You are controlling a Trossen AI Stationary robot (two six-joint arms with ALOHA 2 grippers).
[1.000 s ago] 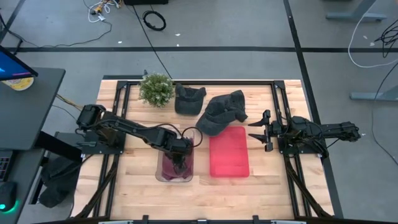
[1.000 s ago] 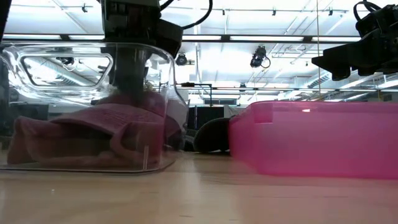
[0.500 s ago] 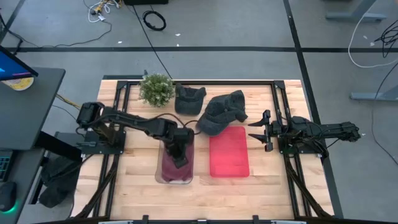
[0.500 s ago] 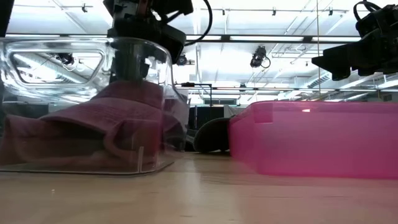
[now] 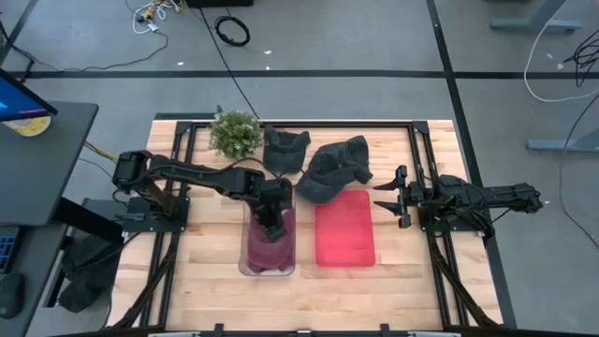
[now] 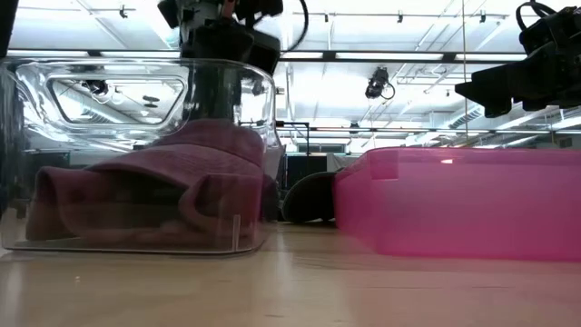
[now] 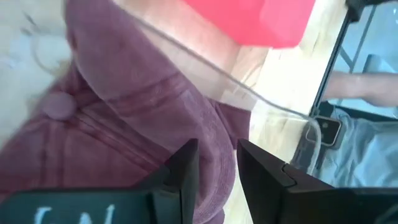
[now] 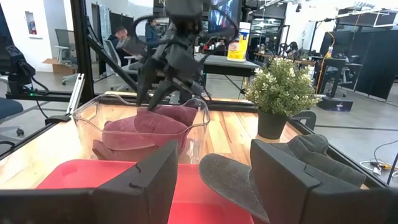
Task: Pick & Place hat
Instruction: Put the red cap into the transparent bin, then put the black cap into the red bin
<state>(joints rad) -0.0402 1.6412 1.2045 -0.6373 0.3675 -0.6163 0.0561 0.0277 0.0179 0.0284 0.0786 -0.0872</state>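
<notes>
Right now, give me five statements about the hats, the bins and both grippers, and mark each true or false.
1. The maroon hat lies inside the clear bin. True.
2. The red bin holds a dark hat. False: nothing lies in it; the two dark hats lie on the table behind it.
3. The left gripper is over the clear bin. True.
4. The right gripper grips a hat. False: it is open and holds nothing, at the table's right side.
5. The potted plant stands inside the clear bin. False: it stands at the table's far edge, beside a dark hat.
</notes>
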